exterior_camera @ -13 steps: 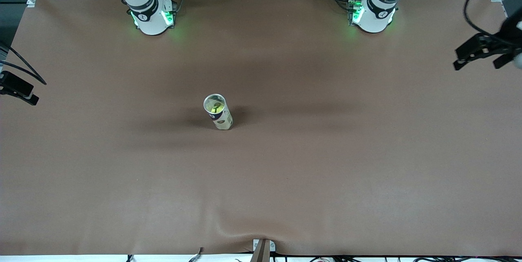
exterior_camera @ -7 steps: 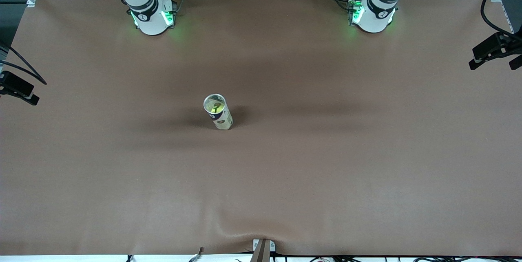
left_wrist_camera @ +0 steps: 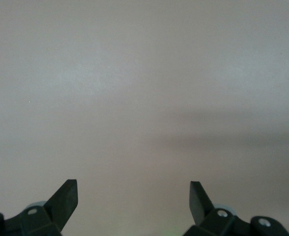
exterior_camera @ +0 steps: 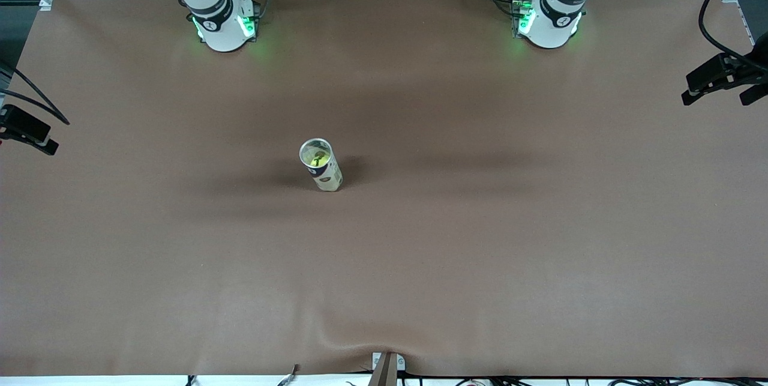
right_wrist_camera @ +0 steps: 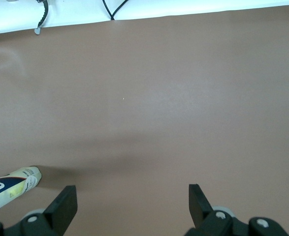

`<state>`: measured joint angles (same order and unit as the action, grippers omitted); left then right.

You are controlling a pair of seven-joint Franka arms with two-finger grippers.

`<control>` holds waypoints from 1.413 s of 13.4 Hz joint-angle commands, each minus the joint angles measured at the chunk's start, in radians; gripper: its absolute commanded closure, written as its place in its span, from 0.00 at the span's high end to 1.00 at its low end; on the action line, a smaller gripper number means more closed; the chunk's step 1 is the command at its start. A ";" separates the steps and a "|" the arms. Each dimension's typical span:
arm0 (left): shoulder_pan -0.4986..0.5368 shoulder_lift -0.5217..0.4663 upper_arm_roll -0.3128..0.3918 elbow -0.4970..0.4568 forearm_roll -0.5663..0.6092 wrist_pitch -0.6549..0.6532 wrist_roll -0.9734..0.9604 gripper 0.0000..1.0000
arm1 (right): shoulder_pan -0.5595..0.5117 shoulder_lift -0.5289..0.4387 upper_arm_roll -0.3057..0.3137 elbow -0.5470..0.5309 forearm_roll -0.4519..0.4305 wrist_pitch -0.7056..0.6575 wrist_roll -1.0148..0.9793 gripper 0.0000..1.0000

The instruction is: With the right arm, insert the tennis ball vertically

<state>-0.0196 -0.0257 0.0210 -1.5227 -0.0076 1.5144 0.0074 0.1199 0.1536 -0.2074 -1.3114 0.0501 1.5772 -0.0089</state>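
Observation:
A clear tennis-ball can [exterior_camera: 324, 172] with a white and dark label stands upright near the middle of the table. A yellow-green tennis ball [exterior_camera: 317, 159] lies inside it, seen through the open top. My right gripper [right_wrist_camera: 133, 196] is open and empty, high over bare table, with the can [right_wrist_camera: 12, 185] off to one side of it. In the front view it shows only as a dark part [exterior_camera: 29, 134] at the right arm's end of the table. My left gripper [left_wrist_camera: 133, 191] is open and empty over bare brown surface, and it also shows at the left arm's end [exterior_camera: 717, 96].
The brown mat [exterior_camera: 480, 242] covers the whole table. Both arm bases [exterior_camera: 225, 26] [exterior_camera: 549, 23] stand along the edge farthest from the front camera. A small bracket [exterior_camera: 387, 365] sits at the nearest edge. Cables [right_wrist_camera: 110, 10] lie past that edge.
The left gripper drifted outward at its end of the table, then came slightly back and lower. The can, the ball and the right gripper have not moved.

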 commanded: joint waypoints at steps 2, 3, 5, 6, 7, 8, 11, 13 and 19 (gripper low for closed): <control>0.030 -0.048 -0.039 -0.063 -0.012 0.016 0.020 1.00 | -0.002 -0.005 0.003 0.004 0.010 0.001 0.015 1.00; 0.035 -0.052 -0.052 -0.068 -0.009 0.018 0.020 1.00 | -0.002 -0.005 0.003 0.004 0.010 0.001 0.015 1.00; 0.046 -0.060 -0.075 -0.076 -0.008 0.018 0.020 1.00 | -0.002 -0.005 0.003 0.004 0.010 0.001 0.015 1.00; 0.052 -0.062 -0.091 -0.080 -0.008 0.015 0.020 1.00 | -0.002 -0.005 0.003 0.004 0.010 0.001 0.015 1.00; 0.056 -0.062 -0.096 -0.080 -0.008 0.009 0.020 1.00 | -0.002 -0.005 0.003 0.004 0.010 0.001 0.015 1.00; 0.056 -0.062 -0.098 -0.085 -0.008 0.006 0.023 1.00 | -0.002 -0.005 0.003 0.004 0.010 0.001 0.015 1.00; 0.056 -0.068 -0.099 -0.091 -0.009 -0.005 0.077 1.00 | -0.002 -0.005 0.003 0.004 0.010 0.003 0.015 1.00; 0.056 -0.074 -0.099 -0.106 -0.009 -0.023 0.072 1.00 | -0.002 -0.005 0.003 0.004 0.010 0.003 0.015 1.00; 0.060 -0.099 -0.130 -0.136 -0.009 -0.023 0.062 1.00 | -0.002 -0.005 0.003 0.004 0.010 0.003 0.015 1.00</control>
<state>0.0184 -0.0900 -0.0956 -1.6325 -0.0076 1.4943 0.0579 0.1202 0.1536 -0.2072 -1.3114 0.0512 1.5794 -0.0088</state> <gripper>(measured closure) 0.000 0.000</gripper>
